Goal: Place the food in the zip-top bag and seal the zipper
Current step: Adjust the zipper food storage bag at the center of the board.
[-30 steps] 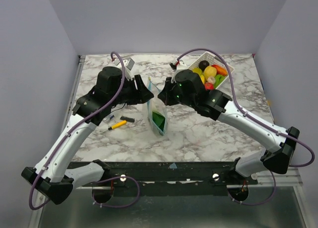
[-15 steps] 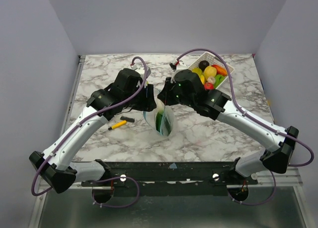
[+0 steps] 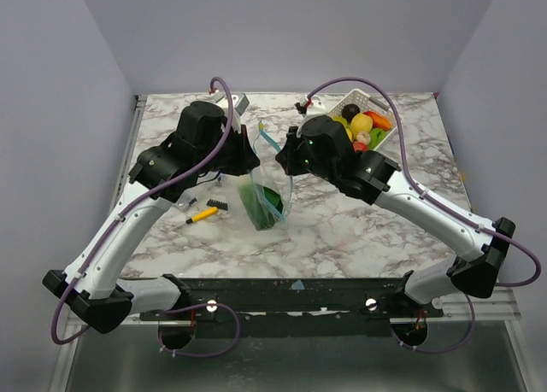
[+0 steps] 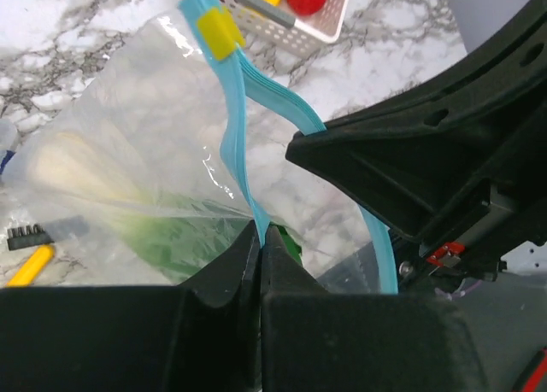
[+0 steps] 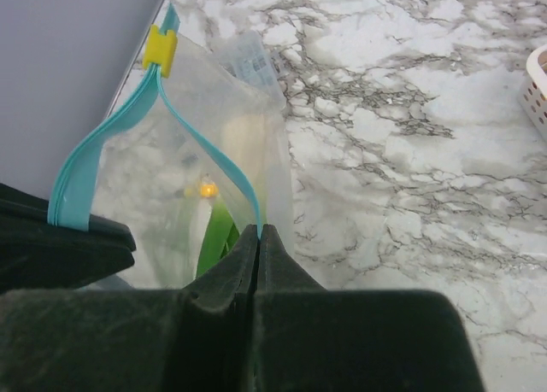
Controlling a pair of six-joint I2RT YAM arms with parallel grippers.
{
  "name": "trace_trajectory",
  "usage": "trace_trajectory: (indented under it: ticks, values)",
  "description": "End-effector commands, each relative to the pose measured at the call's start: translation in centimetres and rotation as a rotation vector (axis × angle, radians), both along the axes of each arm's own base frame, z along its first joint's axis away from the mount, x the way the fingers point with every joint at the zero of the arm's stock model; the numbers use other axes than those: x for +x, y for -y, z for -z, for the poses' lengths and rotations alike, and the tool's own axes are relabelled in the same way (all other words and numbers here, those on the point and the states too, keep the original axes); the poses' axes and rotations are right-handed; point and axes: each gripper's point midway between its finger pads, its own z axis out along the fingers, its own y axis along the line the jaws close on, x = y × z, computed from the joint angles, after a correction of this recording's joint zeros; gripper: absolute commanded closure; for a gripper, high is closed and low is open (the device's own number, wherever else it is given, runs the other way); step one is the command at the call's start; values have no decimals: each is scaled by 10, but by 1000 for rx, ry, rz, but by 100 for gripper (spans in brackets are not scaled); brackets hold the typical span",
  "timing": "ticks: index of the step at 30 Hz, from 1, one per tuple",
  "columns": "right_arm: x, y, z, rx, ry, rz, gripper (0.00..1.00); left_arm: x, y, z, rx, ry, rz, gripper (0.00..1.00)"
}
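The clear zip-top bag [image 3: 267, 197] hangs between both grippers over the middle of the table, its mouth up. Green food [image 3: 263, 204] lies in its bottom. The light blue zipper [image 4: 240, 131] carries a yellow slider [image 4: 218, 32] at its far end. My left gripper [image 4: 260, 231] is shut on one lip of the zipper. My right gripper [image 5: 259, 230] is shut on the other lip of the zipper [image 5: 205, 149], so the mouth gapes between them. More food [image 3: 361, 123], yellow, red, orange and dark, sits in the white basket [image 3: 359, 92] at the back right.
A yellow-and-black pen-like tool [image 3: 202, 213] and a small black comb-like piece [image 3: 219, 205] lie left of the bag. A small clear packet [image 5: 248, 59] lies left of the bag. The basket's corner [image 4: 295, 29] shows behind the slider in the left wrist view.
My left gripper closed on the zipper's lip. The bag has tilted and its mouth is pulled apart. The right gripper kept its hold.
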Motion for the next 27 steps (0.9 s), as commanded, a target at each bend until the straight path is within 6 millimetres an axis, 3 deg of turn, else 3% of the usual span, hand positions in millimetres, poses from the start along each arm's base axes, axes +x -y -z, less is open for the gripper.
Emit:
trace_trajectory:
  ticks: [1,5,8,14,20,27]
  values:
    - [4,5,-10,4,36,24,100,16,-10,-7,-31,10,-81,100]
    - [14,4,18,-30,41,59,100,35,-12,21,18,-42,-84,100]
    - [20,-1,39,-62,20,68,100,39,-8,21,32,-32,-49,100]
    - [21,-4,52,-81,-4,67,98,36,0,32,20,-29,12,100]
    - [17,1,41,-91,-17,74,70,34,1,41,9,-27,18,100]
    - [18,20,-4,-101,49,114,51,41,-3,52,40,-18,-6,100]
